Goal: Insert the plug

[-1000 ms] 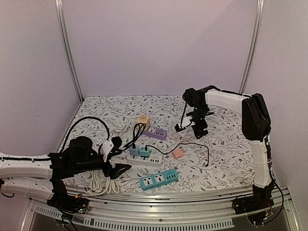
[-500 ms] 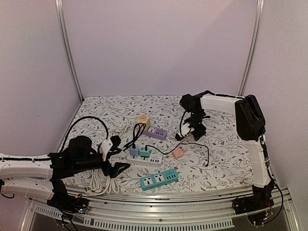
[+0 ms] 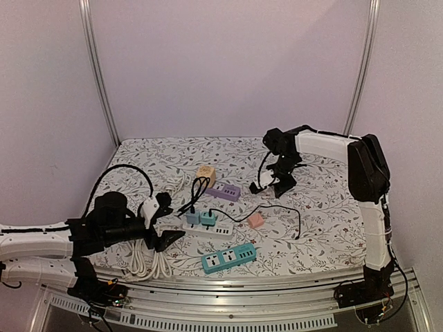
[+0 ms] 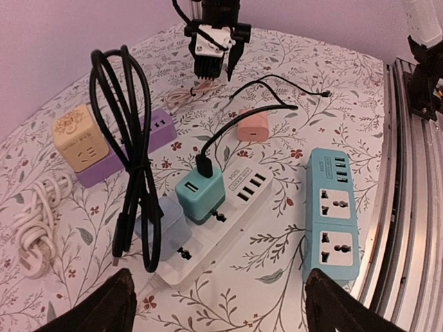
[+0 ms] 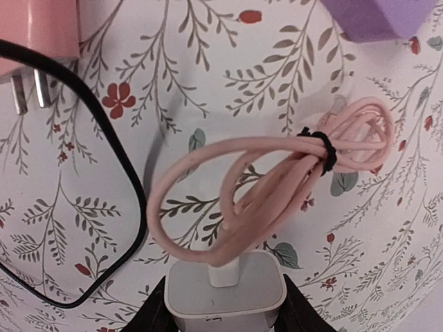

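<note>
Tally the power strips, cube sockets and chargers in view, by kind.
Power strips: 3 (purple strip, white strip, blue strip)
Cube sockets: 1 (yellow cube)
Chargers: 4 (teal charger, pale blue charger, pink charger, white charger)
Total: 8

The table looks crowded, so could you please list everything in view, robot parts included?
white power strip: one, white, table centre
teal adapter: one, teal, plugged into it
pale blue adapter: one, pale blue, beside the teal one on that strip
blue power strip: one, light blue, near edge
purple power strip: one, purple, behind centre
yellow cube socket: one, yellow, beside the purple strip
pink charger: one, pink, loose, right of centre
black cable bundle: one, black, by the purple strip
white cords: three, white, left side
white charger: one, white, in the right gripper
pink cable: one, pink, coiled, plugged into that charger
left gripper: one, black, open, near left
right gripper: one, black, shut on the white charger
</note>
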Tool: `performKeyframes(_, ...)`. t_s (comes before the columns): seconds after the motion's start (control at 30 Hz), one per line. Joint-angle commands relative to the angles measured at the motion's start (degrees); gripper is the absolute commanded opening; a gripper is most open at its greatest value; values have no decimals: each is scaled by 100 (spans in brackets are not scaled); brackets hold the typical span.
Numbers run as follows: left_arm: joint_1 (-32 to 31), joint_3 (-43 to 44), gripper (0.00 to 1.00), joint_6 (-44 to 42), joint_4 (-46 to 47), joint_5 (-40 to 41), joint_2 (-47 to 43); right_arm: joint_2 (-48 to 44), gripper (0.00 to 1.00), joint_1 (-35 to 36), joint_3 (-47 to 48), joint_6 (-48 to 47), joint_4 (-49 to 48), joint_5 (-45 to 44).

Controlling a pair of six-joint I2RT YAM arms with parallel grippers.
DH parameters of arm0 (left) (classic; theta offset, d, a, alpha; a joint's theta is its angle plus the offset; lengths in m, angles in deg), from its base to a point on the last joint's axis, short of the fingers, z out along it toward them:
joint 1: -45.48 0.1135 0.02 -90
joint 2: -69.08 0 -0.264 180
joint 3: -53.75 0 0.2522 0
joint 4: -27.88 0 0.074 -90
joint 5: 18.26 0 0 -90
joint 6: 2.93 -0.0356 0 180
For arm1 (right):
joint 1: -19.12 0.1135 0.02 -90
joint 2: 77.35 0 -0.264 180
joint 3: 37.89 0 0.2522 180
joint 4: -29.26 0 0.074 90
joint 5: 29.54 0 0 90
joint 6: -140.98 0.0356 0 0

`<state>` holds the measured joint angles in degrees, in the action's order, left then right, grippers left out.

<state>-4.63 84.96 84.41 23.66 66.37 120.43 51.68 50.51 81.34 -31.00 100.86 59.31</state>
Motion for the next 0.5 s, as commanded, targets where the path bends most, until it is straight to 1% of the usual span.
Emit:
performKeyframes(0.0, 148, 332, 84, -1191, 69, -278, -243, -1313, 8, -187, -201, 713, -5, 1380)
performKeyframes(0.07, 152, 540, 85, -2012, -114, -746, -338, -1922, 8, -243, -344, 924, 27, 1666)
performKeyframes(0.13, 146, 793, 89, -3137, -465, -1253, -471, -2369, 7, -240, -413, 1039, 168, 1810)
performKeyframes(0.2, 106, 1113, 96, -4062, -762, -1490, -556, -2705, 1, -240, -414, 1290, 285, 2169)
performKeyframes(0.27, 54, 1490, 99, -4616, -1039, -1540, -554, -3068, 0, -240, -445, 1589, 334, 2795)
performKeyframes(0.37, -89, 2092, 99, -5465, -1699, -1533, -465, -3501, 0, -135, -532, 2103, 264, 3766)
performKeyframes(0.43, -297, 2537, 99, -5984, -2200, -1443, -366, -3649, 0, 50, -603, 2649, 126, 4157)
performKeyframes(0.47, -440, 2822, 99, -6108, -2444, -1370, -283, -3682, 0, 174, -618, 2893, 114, 4336)
